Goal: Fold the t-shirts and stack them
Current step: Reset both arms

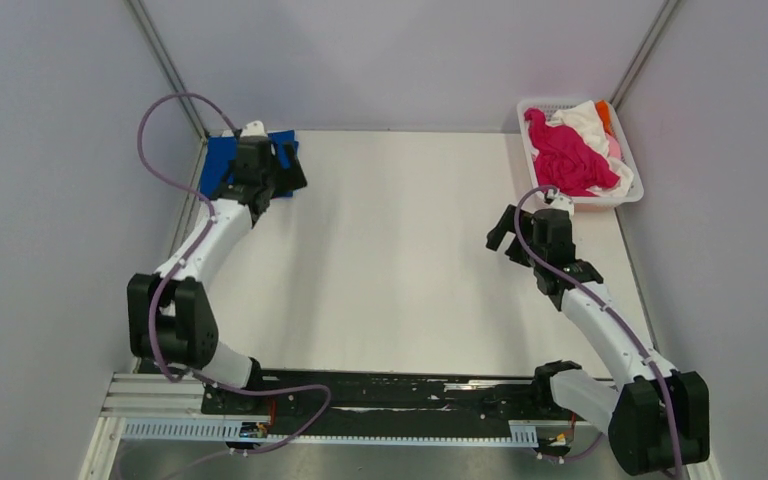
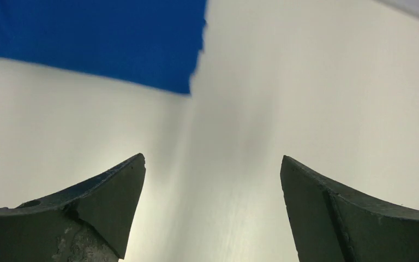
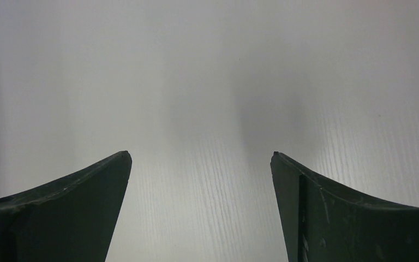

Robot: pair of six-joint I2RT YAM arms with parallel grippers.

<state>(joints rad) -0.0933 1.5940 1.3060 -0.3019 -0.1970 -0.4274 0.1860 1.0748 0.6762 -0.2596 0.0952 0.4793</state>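
A royal blue t-shirt (image 1: 220,165) lies folded flat at the table's far left corner; its print is hidden. It also shows in the left wrist view (image 2: 87,38) at the top left. My left gripper (image 1: 292,167) is open and empty at the shirt's right edge, over bare table (image 2: 213,164). A magenta t-shirt (image 1: 565,155) lies crumpled on top of white (image 1: 585,118), orange (image 1: 606,116) and pink (image 1: 615,148) shirts in the basket. My right gripper (image 1: 504,232) is open and empty, just in front of the basket, over bare table (image 3: 201,158).
The white slatted plastic basket (image 1: 526,110) stands at the far right corner against the wall. Grey walls close in the table on the left, back and right. The arm bases and a black rail (image 1: 380,390) run along the near edge.
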